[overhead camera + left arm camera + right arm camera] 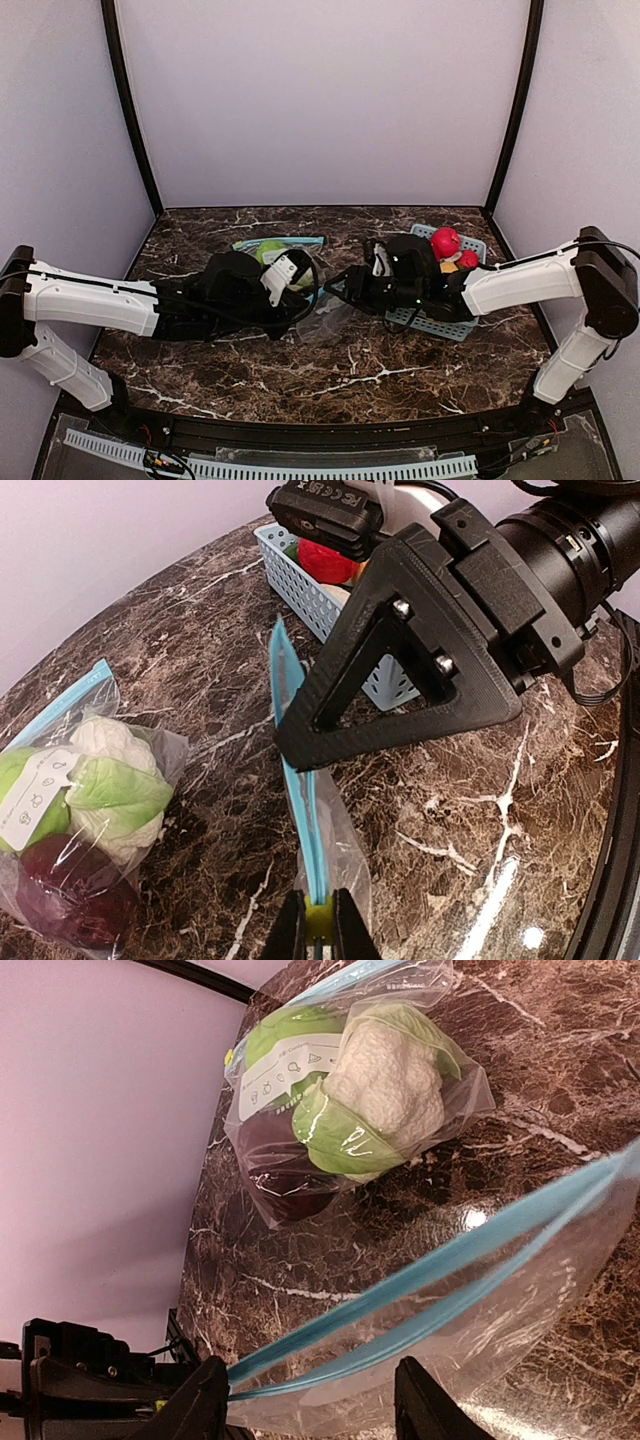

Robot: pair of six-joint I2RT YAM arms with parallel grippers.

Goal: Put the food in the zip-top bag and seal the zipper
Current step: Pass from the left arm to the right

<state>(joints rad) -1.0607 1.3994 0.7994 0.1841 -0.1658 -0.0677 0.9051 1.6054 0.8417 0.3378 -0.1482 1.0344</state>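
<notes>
A clear zip-top bag with a blue zipper strip lies between my grippers. My left gripper is shut on the yellow-green slider at the strip's near end. My right gripper is open, with the two parted blue zipper strips running between its fingers. The right gripper's black finger hangs over the strip in the left wrist view. A second clear bag holds a cauliflower, a green piece and a dark red apple. In the top view both grippers, the left and the right, meet at mid-table.
A light-blue slotted basket stands under the right arm, with a red apple and a yellow piece in it. It also shows in the left wrist view. The filled bag lies just behind the left gripper. Purple walls enclose the marble table.
</notes>
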